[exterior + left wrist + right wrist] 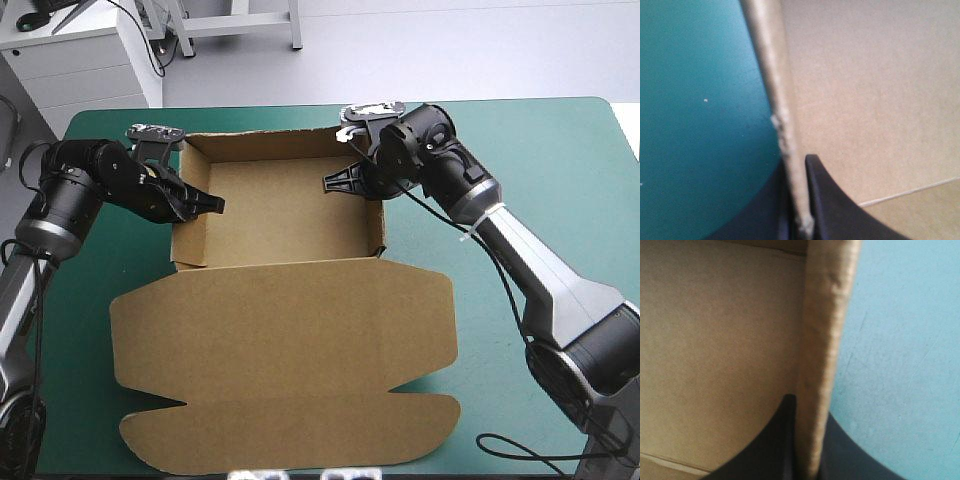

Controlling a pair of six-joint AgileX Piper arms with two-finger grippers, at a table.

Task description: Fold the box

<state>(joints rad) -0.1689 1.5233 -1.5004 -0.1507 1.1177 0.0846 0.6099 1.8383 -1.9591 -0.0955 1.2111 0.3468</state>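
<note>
The box [280, 215] is held up as an open tray above the teal-green table [560, 170], a little toward 12 o'clock of the table's middle in the high view; its far wall [265, 145] at 12 o'clock, left wall [188, 240] at 9 o'clock and right wall [381, 230] at 3 o'clock are all raised. The lid [290, 340] lies flat, running from the tray's 6 o'clock side toward the table's near edge; its rounded front flap [300, 435] lies at that edge.

The left arm [70, 200] comes in from 9 o'clock; the left jaws are clenched on the left wall about midway along it, tips pointing toward 3 o'clock over the tray floor. In the left wrist view the wall's edge [775, 100] rises between the black fingers [835, 215], one inside the tray and one outside, all but closed on the board; brown floor lies on one side, teal-green cover [695, 125] on the other.

The right arm [530, 270] reaches in from 4 o'clock; the right jaws grasp the right wall about midway along it, tips pointing toward 9 o'clock. In the right wrist view the wall [827, 330] stands pinched between the fingers [770, 450], with the tray's inside to one side and cover [905, 350] to the other.
</note>
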